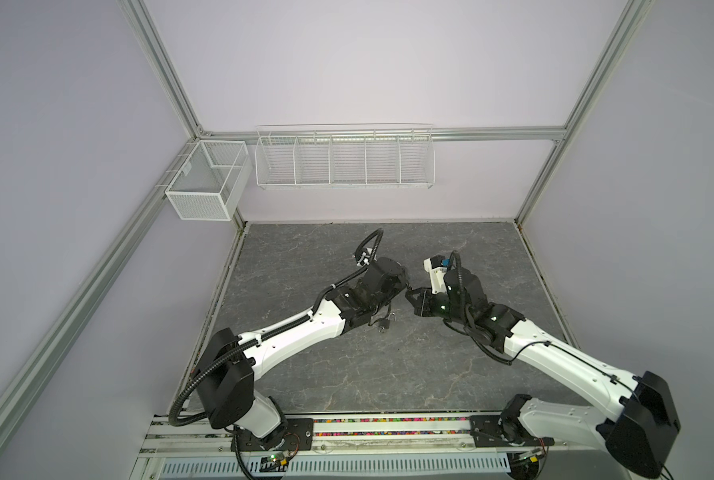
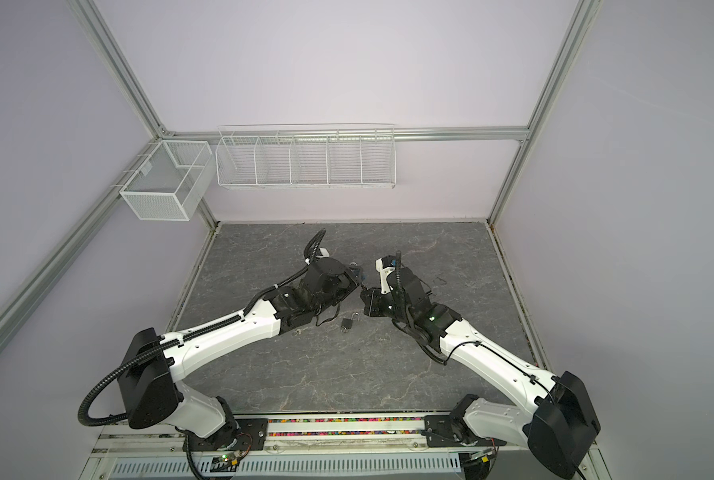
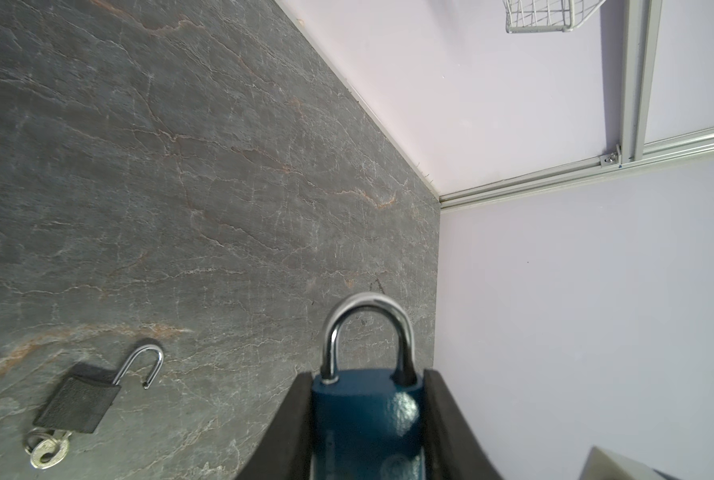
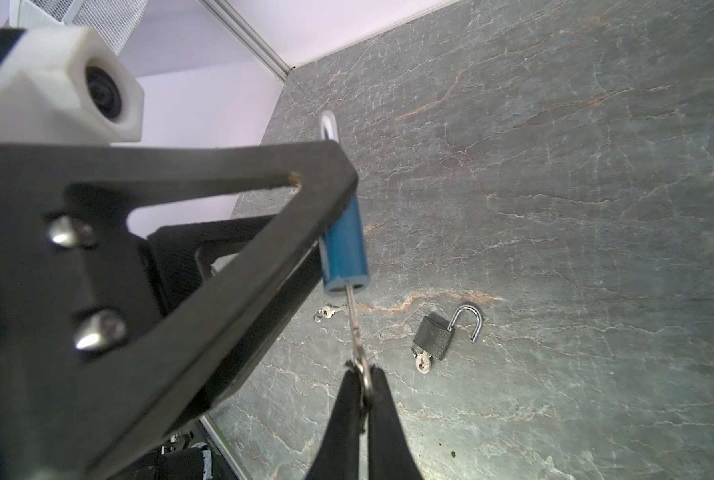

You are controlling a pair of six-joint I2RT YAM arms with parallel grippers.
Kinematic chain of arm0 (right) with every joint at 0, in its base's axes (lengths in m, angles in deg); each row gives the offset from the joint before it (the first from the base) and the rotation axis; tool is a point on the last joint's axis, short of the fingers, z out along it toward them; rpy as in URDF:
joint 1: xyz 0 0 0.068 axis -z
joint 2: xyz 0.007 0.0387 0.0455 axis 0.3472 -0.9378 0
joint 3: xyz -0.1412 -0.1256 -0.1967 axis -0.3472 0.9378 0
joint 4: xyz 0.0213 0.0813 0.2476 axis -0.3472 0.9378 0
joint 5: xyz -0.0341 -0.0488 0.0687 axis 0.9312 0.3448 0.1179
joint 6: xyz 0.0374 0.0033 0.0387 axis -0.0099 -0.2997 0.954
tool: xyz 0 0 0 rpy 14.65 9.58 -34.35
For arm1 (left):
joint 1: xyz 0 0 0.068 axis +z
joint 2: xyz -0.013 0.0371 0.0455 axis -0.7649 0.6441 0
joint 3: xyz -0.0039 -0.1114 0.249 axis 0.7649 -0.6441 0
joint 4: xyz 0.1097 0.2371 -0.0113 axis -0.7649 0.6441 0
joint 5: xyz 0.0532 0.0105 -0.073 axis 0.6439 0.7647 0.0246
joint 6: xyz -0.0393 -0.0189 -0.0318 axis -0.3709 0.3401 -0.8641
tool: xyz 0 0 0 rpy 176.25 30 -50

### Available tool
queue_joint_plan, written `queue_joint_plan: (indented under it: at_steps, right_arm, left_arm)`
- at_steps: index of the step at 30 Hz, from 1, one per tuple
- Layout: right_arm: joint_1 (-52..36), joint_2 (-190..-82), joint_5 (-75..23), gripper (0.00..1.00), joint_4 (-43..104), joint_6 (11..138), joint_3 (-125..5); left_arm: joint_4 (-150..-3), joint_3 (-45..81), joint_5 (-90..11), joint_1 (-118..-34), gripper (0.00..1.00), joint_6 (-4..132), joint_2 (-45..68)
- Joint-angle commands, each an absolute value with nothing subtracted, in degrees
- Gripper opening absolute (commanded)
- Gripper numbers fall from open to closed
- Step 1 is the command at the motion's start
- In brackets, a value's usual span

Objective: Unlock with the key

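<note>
Key [image 4: 352, 318] is already seated in the keyway at the bottom of the blue lock [image 4: 344, 245], so pick-up and insertion look done. What I judge is left is the turn and the release of the shackle [image 3: 365, 297]. In the left wrist view both its legs sit down in the body, so it is locked as far as can be seen.

Right gripper [image 4: 363, 372] is pinched fully closed on the key's head, its two black fingers meeting around the metal. The shaft runs straight from them into the lock. Left gripper [image 3: 368, 374] is at a narrow opening, clamped on the blue lock's body with one finger on each side, and the shackle points out past its tips. In both top views the grippers meet tip to tip above the middle of the surface [image 1: 347, 374], with lock and key held in the air between them.

On the surface below lies a black lock [image 4: 434, 338], its shackle swung open and keys at its bottom end. A spare key [image 4: 328, 311] lies near it, not touching.
</note>
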State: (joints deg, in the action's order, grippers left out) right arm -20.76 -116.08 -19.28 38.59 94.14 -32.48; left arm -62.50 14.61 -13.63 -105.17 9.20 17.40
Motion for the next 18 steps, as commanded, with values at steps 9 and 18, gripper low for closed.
queue_joint_plan:
  at_steps: [9,18]
  right_arm:
    - [-23.71,-116.12,-18.25,0.06,27.59,84.16,-36.92]
    - [-25.31,-117.35,-12.26,0.06,32.98,87.67,-38.45]
  left_arm:
    - [-60.41,15.77,-20.5,-109.93,0.0,6.64,17.74]
    - [-60.46,14.73,-17.8,-109.87,0.0,4.88,18.87]
